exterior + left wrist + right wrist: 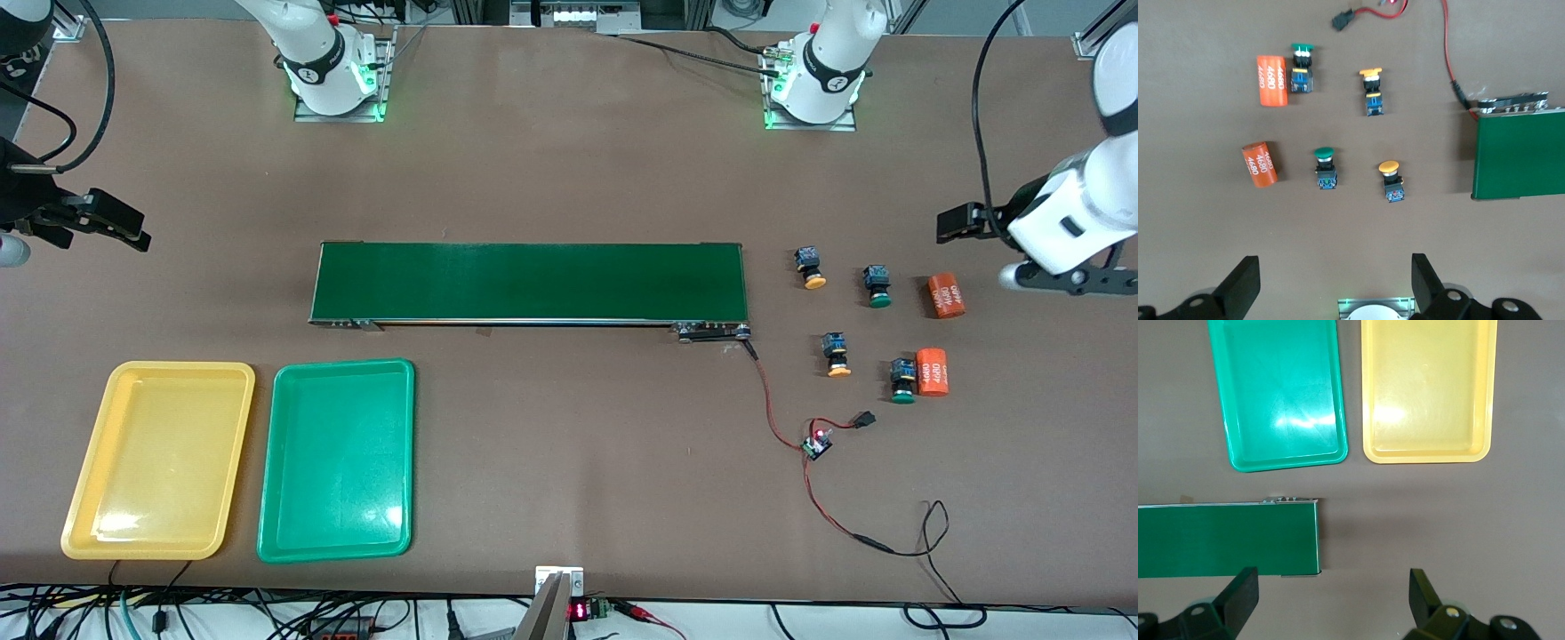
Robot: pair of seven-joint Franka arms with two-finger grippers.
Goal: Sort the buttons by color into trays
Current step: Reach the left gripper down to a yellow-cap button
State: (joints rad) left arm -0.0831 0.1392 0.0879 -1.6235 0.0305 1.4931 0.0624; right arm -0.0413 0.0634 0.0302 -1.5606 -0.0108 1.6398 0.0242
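Two buttons with orange-yellow caps [810,268] [836,354] and two with green caps [877,286] [902,380] lie on the table off the conveyor's end, toward the left arm's end. In the left wrist view the green-capped buttons [1325,167] [1301,67] and the orange-capped buttons [1391,180] [1371,90] all show. The yellow tray [160,533] and green tray [338,533] sit side by side toward the right arm's end, both empty. My left gripper [951,224] [1335,280] hangs open over bare table beside the buttons. My right gripper [124,227] [1335,597] hangs open over bare table off the conveyor's other end.
A long dark-green conveyor belt [529,282] lies across the middle, farther from the front camera than the trays. Two orange cylinders printed "4680" [946,295] [932,372] lie beside the green-capped buttons. Red and black wires with a small board [816,444] trail from the conveyor's end.
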